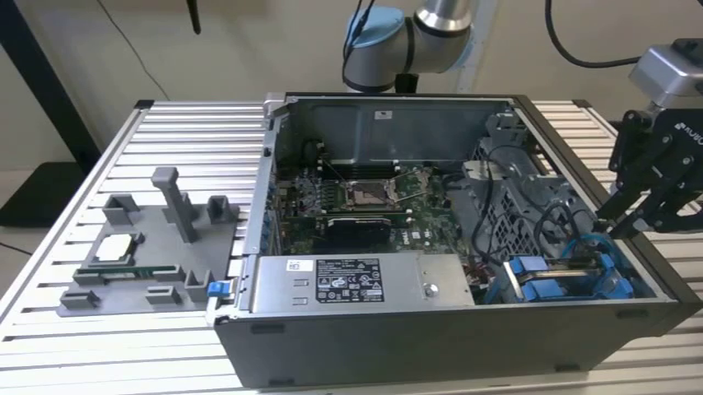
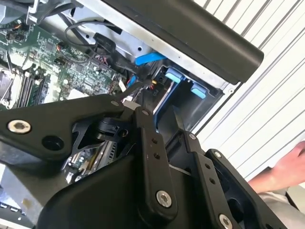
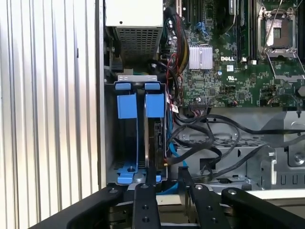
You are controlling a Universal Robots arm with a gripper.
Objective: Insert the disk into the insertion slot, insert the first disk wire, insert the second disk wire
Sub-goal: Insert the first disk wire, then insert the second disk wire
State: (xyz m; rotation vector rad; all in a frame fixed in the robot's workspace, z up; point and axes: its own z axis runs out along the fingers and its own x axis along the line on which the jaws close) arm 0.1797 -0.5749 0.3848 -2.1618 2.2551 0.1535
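Note:
The disk (image 3: 156, 143) stands on edge in the insertion slot of the grey drive cage (image 3: 136, 78), beside an empty blue carrier (image 3: 126, 105). In the exterior view the cage (image 1: 615, 284) with its blue fittings sits in the case's front corner, on that view's right. My gripper (image 3: 166, 174) hangs just off the cage's end, open, its fingers (image 3: 147, 179) spread wide and touching nothing I can see. A blue wire (image 3: 172, 155) runs beside the disk and passes between the fingers in the first wrist view. The gripper (image 1: 621, 226) hovers over the case's edge next to the blue wire (image 1: 582, 240). The second wrist view shows the gripper (image 2: 161, 119) and the blue wire (image 2: 148, 59).
The open case holds a motherboard (image 1: 363, 197), a grey power supply (image 1: 351, 280) and black cables (image 3: 205, 138) crossing the cage's side. A grey fixture (image 1: 143, 247) with parts stands on the slatted table at the exterior view's left. A person's hand (image 2: 286, 167) rests beyond the case.

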